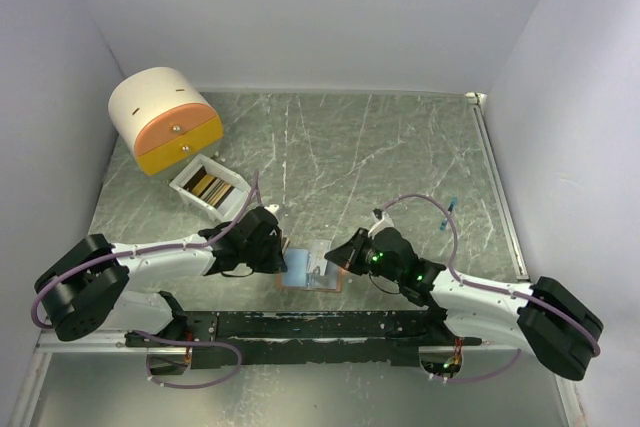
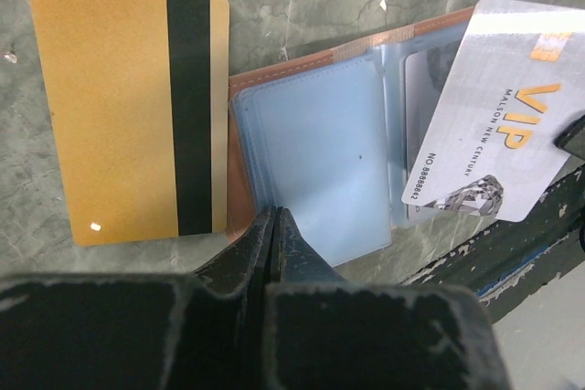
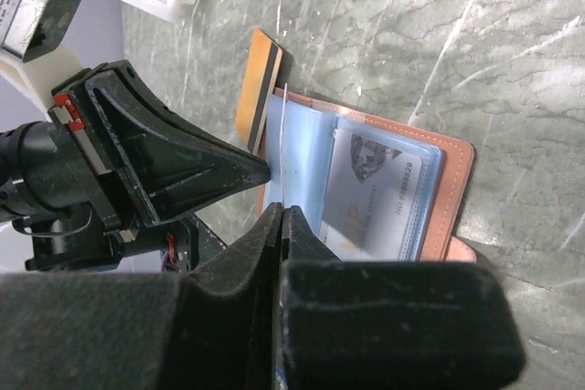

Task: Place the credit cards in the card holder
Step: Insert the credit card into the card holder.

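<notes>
colours as recorded. the card holder [image 2: 311, 162] was pale blue inside, with a salmon-brown border. the gold card [image 2: 110, 107] was yellow-gold, crossed by one black stripe. the silver card [image 2: 498, 107] was silvery grey with orange lettering and small dark print. the tabletop [image 1: 400, 147] was grey-green, marbled with pale veins. the drawer unit [image 1: 165, 117] was cream, fronted orange and yellow. the box [image 1: 228, 209] was white.
</notes>
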{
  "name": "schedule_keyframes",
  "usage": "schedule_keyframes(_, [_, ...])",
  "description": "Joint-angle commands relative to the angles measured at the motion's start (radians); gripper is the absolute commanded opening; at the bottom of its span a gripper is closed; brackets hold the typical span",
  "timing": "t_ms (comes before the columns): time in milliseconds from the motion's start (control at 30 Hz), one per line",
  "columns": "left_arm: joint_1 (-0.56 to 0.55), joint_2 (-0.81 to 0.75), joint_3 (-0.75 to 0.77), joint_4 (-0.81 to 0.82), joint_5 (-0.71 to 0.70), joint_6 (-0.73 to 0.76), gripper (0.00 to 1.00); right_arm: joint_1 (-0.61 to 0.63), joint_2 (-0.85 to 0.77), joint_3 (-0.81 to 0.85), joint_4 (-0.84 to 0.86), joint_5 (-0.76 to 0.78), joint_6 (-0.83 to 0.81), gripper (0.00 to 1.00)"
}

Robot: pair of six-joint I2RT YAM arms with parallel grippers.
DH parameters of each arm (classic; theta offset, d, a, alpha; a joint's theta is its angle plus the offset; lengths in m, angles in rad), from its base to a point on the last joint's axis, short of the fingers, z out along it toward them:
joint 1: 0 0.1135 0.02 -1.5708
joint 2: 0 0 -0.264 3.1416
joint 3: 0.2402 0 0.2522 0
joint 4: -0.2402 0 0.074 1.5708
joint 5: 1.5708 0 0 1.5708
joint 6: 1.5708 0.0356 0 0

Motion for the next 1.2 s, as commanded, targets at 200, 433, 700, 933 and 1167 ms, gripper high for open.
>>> schedule_keyframes(200, [-0.013,0.012,0.024,-0.032,-0.049,0.01,0.07,-0.005,0.045,-0.011,0.037,0.005,0.009,0.0])
schedule_keyframes(433, [-0.017,0.013,0.021,-0.031,-0.052,0.009,0.07,-0.005,0.072,-0.014,0.062,-0.002,0.009,0.0])
schedule_keyframes(700, [-0.022,0.011,0.018,-0.026,-0.062,-0.004,0.08,-0.005,0.079,-0.013,0.076,-0.009,0.013,0.0])
schedule_keyframes(933, [-0.024,0.008,0.02,-0.035,-0.065,-0.009,0.08,-0.007,0.069,-0.009,0.074,-0.013,0.013,0.0])
schedule_keyframes(1167, [-0.025,0.014,0.026,-0.035,-0.065,-0.01,0.09,-0.006,0.086,-0.022,0.112,-0.027,0.021,0.0])
